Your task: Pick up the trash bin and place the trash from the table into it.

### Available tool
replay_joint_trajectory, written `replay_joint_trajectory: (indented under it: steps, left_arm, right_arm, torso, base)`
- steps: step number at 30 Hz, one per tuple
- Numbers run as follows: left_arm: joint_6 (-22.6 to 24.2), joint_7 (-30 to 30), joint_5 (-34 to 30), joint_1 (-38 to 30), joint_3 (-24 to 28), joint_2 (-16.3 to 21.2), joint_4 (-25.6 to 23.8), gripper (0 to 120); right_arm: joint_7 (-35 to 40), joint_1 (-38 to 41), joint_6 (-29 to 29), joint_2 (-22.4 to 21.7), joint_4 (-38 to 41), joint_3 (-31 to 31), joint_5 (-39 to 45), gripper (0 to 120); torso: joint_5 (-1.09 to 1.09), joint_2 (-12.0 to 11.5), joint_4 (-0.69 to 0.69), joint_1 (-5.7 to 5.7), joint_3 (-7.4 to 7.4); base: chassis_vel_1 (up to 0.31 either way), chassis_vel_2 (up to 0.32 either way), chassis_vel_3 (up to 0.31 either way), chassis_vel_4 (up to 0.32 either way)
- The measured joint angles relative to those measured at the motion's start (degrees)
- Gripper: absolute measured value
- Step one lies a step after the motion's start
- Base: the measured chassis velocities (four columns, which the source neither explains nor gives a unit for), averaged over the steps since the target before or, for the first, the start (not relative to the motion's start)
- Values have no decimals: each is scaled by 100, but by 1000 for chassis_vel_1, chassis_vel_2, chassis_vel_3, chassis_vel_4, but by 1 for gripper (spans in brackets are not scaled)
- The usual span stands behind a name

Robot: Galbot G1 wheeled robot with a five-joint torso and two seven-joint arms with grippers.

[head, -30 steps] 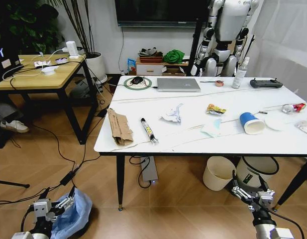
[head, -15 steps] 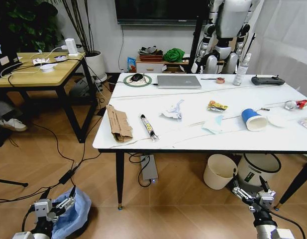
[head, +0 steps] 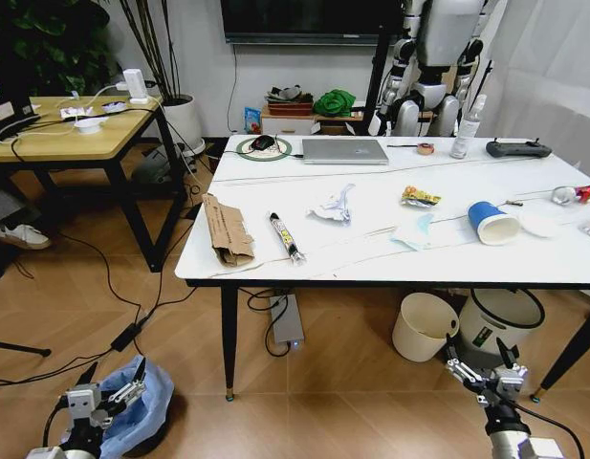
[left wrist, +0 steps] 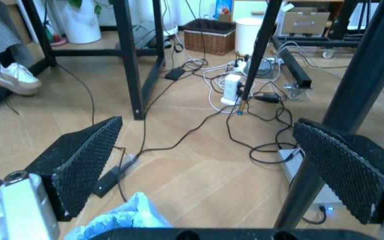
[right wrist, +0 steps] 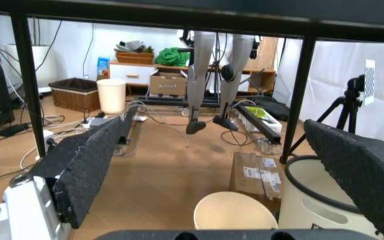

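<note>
Left of the glossy white black-legged table (head: 371, 251), the spread-fingered left gripper (head: 109, 394) hangs above the small dark bin lined with crinkly light-blue plastic (head: 144, 411), the right gripper (head: 480, 367) equally agape.

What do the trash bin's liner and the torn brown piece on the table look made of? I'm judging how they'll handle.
The trash bin liner looks like thin light-blue plastic film, crinkled and puffing over the rim. The torn brown piece looks like matte cardboard with ragged edges and a curl, lying flat on the table.
</note>
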Motion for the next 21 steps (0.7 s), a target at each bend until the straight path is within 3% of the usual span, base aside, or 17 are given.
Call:
replay_joint_trajectory:
  steps: [21]
  left_arm:
    - [1, 0, 12, -10, 16, -9, 21, 100]
  right_arm:
    - [-15, 25, 12, 0, -48, -11, -36, 100]
  torso:
    - [0, -438, 0, -180, -258]
  base:
    - [0, 0, 0, 0]
